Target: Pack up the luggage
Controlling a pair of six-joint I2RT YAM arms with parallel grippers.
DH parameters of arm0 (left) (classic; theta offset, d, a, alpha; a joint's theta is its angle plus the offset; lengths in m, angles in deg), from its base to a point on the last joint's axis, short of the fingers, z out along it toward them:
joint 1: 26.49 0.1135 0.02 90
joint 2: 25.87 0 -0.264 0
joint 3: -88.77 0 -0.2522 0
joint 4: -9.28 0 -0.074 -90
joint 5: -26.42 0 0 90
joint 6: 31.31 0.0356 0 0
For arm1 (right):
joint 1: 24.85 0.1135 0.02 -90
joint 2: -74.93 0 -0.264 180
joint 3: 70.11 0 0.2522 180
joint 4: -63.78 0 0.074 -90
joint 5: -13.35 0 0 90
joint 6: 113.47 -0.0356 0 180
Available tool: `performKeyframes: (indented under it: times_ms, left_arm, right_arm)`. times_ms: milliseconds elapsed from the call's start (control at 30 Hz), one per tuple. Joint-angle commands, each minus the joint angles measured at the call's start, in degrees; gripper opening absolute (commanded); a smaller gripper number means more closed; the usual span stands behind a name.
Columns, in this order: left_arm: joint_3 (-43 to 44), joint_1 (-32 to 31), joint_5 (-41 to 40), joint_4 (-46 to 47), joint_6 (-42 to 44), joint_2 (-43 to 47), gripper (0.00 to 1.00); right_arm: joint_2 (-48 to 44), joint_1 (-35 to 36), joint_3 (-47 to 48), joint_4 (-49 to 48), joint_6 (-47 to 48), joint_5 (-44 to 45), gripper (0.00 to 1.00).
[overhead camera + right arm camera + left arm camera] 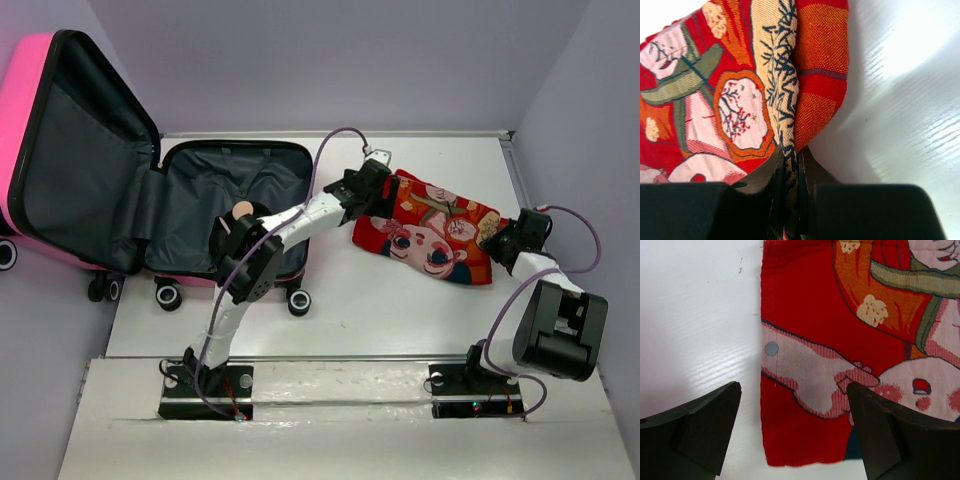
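So the right gripper (790, 172) is clamped on the red floral woven cloth (740, 100), left gripper (792, 390) spread wide over it.

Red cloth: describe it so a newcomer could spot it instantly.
On the white table, look right of the open pink suitcase. The cloth lies there, its far-right edge pinched in the right hand. Unlike the suitcase's plain grey lining, it is bright red with woven cartoon figures.
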Motion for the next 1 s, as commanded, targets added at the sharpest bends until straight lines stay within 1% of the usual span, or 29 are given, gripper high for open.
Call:
performKeyframes:
  times_ms: [0, 200, 267, 300, 433, 533, 567, 600, 633, 667, 733, 767, 833, 867, 933, 967]
  left_arm:
    - [9.11, 1.26, 5.03, -5.18, 1.58, -6.24, 0.99]
    - [17.83, 1.7, 5.75, -9.15, 1.5, -15.39, 0.99]
    - [18.55, 1.7, 6.97, -9.24, 1.23, -16.81, 0.99]
    - [18.72, 1.61, 8.98, -9.06, 0.8, -17.95, 0.99]
    - [18.81, -0.06, 11.02, -7.66, 0.35, -20.59, 0.99]
    - [19.08, -1.2, 14.35, -6.69, -0.61, -22.62, 0.96]
    - [19.08, -1.64, 13.4, -6.6, -0.61, -22.53, 0.95]
    - [18.12, -1.9, 13.48, -5.3, -0.35, -21.92, 0.88]
    - [15.59, -1.91, 15.83, -2.24, -0.7, -20.78, 0.84]
    - [14.52, -1.91, 16.72, -1.25, -1.57, -20.25, 0.76]
    - [13.11, -1.91, 18.66, 0.33, -2.11, -19.89, 0.67]
    - [12.93, -1.91, 19.36, 0.6, -2.28, -19.89, 0.56]
    - [12.58, -1.91, 20.07, 0.95, -2.02, -19.81, 0.44]
    - [12.31, -1.91, 20.25, 1.22, -1.85, -19.63, 0.37]
    - [10.92, -1.64, 20.34, 2.44, -1.58, -18.5, 0.06]
    - [10.3, -1.47, 20.34, 3.06, -1.49, -17.79, 0.06]
  right_arm:
    - [0.29, -0.38, -0.45, -4.17, 0.05, -2.25, 0.07]
    - [0.29, -0.38, -0.81, -4.96, -0.04, -4.81, 0.07]
    - [0.03, -0.38, -0.81, -5.4, -0.22, -5.6, 0.07]
    - [-0.06, -0.38, -0.89, -5.58, -0.31, -5.86, 0.07]
    - [-0.41, -0.38, -1.33, -6.28, -0.66, -7.36, 0.07]
    - [-0.85, -0.38, -2.29, -7.69, -1.88, -10.68, 0.07]
    - [-0.94, -0.38, -2.47, -8.04, -2.15, -11.31, 0.07]
    - [-1.03, -0.38, -2.74, -8.39, -2.85, -12.01, 0.07]
    - [-1.03, -0.38, -3.09, -9.18, -3.2, -12.98, 0.07]
    - [-1.12, -0.38, -3.35, -9.53, -3.55, -13.42, 0.07]
    - [-1.29, -0.38, -3.44, -10.06, -3.91, -14.56, 0.07]
    - [-1.29, -0.38, -3.53, -10.15, -4.0, -14.83, 0.07]
    - [-1.65, -0.38, -3.62, -10.33, -4.0, -15.09, 0.07]
    - [-1.82, -0.38, -3.79, -10.33, -4.0, -15.18, 0.07]
    - [-2.34, -0.38, -3.97, -10.5, -3.91, -15.71, 0.07]
    - [-2.44, -0.38, -4.06, -10.5, -3.82, -15.88, 0.07]
